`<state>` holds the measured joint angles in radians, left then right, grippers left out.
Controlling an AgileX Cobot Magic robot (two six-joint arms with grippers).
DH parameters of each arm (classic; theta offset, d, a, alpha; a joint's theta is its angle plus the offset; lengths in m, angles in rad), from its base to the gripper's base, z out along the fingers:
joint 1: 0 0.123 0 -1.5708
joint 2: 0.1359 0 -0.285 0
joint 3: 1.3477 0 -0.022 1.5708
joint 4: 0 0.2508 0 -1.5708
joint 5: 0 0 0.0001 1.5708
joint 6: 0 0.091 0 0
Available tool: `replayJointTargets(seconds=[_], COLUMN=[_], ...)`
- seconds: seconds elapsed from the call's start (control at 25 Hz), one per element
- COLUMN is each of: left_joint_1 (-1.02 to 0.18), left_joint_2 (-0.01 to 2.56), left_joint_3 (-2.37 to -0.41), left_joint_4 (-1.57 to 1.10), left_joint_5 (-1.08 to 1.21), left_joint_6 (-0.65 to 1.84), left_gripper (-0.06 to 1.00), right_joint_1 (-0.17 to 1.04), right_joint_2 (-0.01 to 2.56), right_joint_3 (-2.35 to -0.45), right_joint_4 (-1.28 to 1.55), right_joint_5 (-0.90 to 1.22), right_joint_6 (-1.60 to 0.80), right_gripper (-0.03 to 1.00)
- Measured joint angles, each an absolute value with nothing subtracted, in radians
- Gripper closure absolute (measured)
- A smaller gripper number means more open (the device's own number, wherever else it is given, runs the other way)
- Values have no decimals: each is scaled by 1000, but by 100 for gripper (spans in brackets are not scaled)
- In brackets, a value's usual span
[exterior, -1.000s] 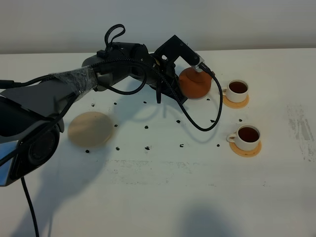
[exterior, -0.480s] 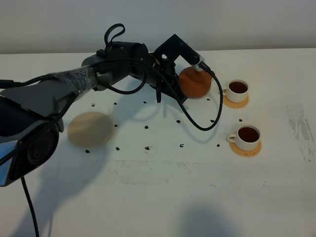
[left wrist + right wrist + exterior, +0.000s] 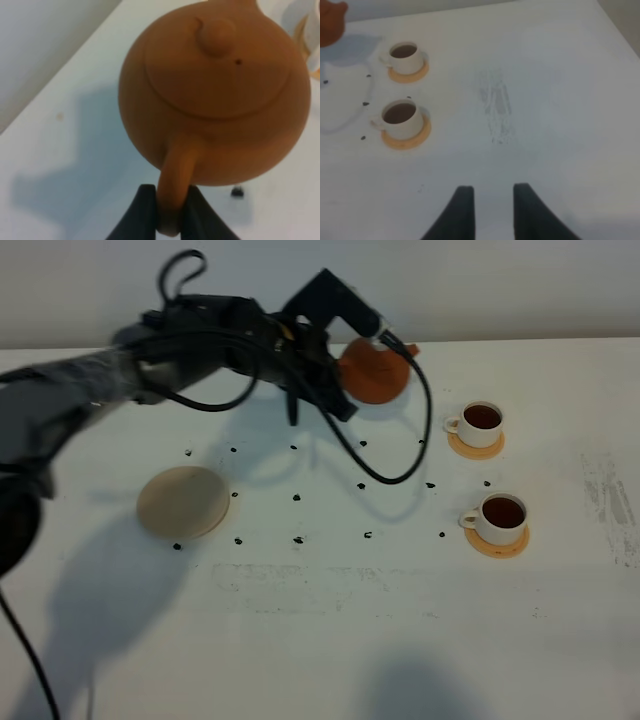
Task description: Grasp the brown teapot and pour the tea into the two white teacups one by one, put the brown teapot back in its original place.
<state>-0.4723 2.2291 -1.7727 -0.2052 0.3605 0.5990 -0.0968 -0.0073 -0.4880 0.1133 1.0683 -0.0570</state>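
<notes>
Exterior high view
Left arm: reaching across the white table (image 3: 330,640) toward the far edge; blurred.
Left gripper (image 3: 345,368): clamping the handle side of the brown teapot (image 3: 374,371), holding it clear of the table.
Teapot position: hanging near the table's back edge, spout pointing toward the right, well apart from the pale beige coaster (image 3: 183,501).
Pale beige coaster: lying bare on the left half of the table, nothing standing on it.
Far teacup (image 3: 481,422): sitting on an orange-tan coaster (image 3: 474,446), showing dark liquid inside.
Near teacup (image 3: 501,516): sitting on its own orange-tan coaster (image 3: 497,543), also showing dark liquid.
Table marks: small black dots (image 3: 297,497) lying scattered between coaster and cups.

Left wrist view
Jaws: pinching narrowly on the teapot's straight handle (image 3: 175,185), one black finger (image 3: 142,210) pressing on each side.
Teapot: filling most of the view, knobbed lid (image 3: 216,35) sitting in place.

Right wrist view
Right gripper (image 3: 493,210): hovering over bare table, fingers standing narrowly apart, gripping nothing.
Cups: both showing ahead, each resting on its coaster; the teapot's edge is peeking in at the corner beyond them.
</notes>
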Motion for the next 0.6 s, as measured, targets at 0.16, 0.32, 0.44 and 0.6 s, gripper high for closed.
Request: replayJointTargets(seconds=[0.16,0.32,0.44,0.6], left_joint_1=[-429,-380,-347,-308], left_joint_2=[2116,2005,1935,1858], left_joint_3=[-1640,-1493,-1390,-1273], left_joint_4=[-202,-206,-214,-216], left_joint_5=[359,346,333,329], left_joint_6=[584,564,549,496], left_gripper=[86,86,86,86], right_joint_1=[-97,-97,-97,-97], right_joint_2=[-7,-7,-7,-7], right_joint_3=[-488,-488,-488,-488], right_joint_4=[113,113,113,113], right_joint_5=[1068,1068,1068,1068], right_joint_6=[-58,-58,-58,-58], right_gripper=[74,74,74,74])
